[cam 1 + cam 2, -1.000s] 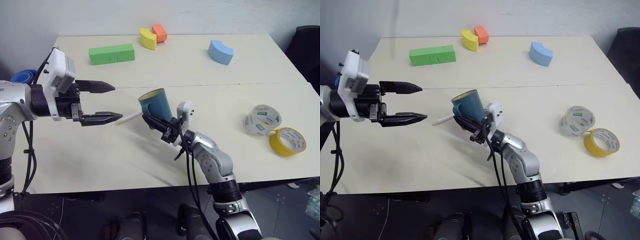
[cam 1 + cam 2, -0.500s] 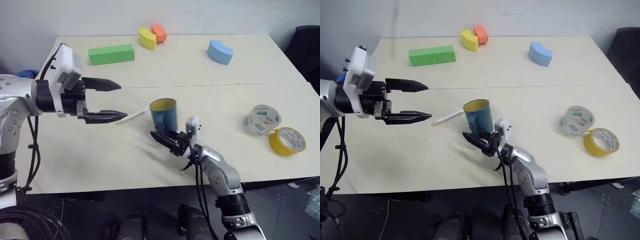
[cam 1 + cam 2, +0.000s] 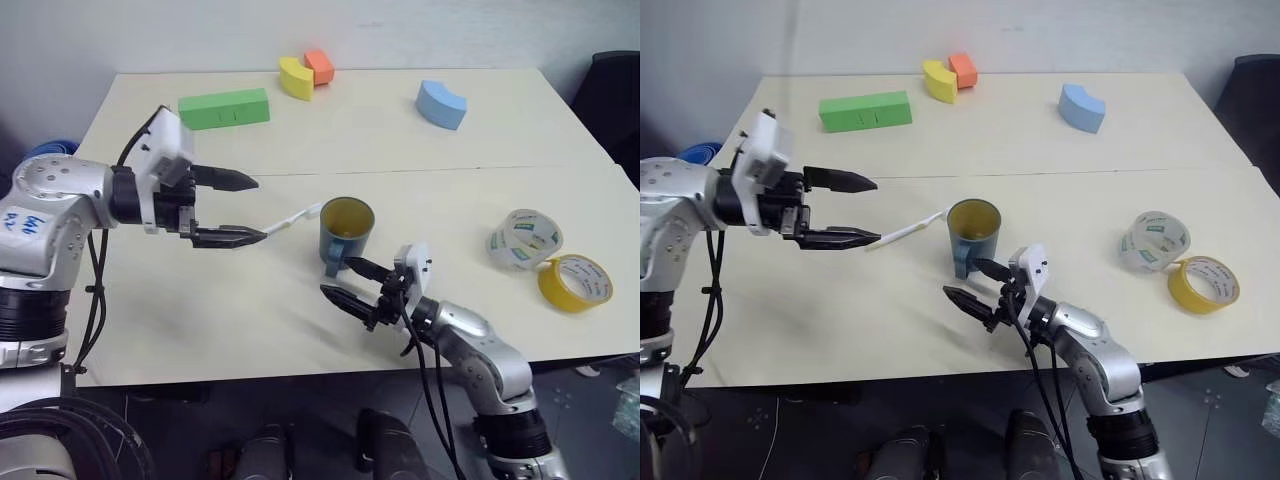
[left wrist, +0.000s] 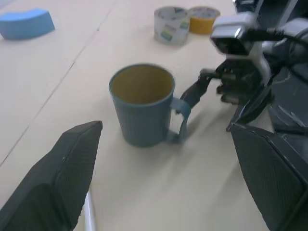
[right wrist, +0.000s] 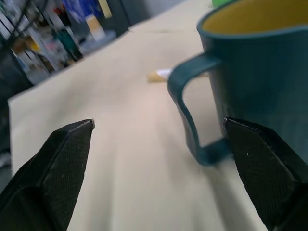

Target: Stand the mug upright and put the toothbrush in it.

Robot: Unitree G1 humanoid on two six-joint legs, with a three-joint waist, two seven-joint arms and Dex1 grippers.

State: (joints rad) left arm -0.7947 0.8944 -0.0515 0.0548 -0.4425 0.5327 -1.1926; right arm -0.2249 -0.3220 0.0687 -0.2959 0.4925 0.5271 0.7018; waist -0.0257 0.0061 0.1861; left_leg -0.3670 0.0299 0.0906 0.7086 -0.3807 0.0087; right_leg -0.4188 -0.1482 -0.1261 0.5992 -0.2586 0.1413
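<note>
Cream tabletop (image 3: 300, 330) runs across the frame below a pale wall. Your dark teal-blue cylindrical mug (image 3: 345, 233) with the loop handle stands upright at frame centre, yellowish inside facing up, handle toward the lower edge. The slim white plastic toothbrush (image 3: 290, 220) lies flat just left of the mug, one end close to its wall.

Right gripper (image 3: 349, 281), lower centre: fingers spread wide, empty, just below the mug handle and not touching it. Left gripper (image 3: 240, 208), centre left: fingers also spread, empty, its lower finger high above the toothbrush's left end.

Risks, as judged: the toothbrush lies so close to the mug that a left-hand closing sweep toward the right could nudge the mug over. The thin handle on a flat surface may skid or roll from the fingertips.

Room: bare table below and left of the mug. Green foam block (image 3: 223, 107), yellow (image 3: 295, 77), orange (image 3: 319, 65) and blue (image 3: 442, 104) foam pieces sit well away from the mug at the top; clear (image 3: 523, 241) and yellow (image 3: 574, 282) tape rolls at right.
</note>
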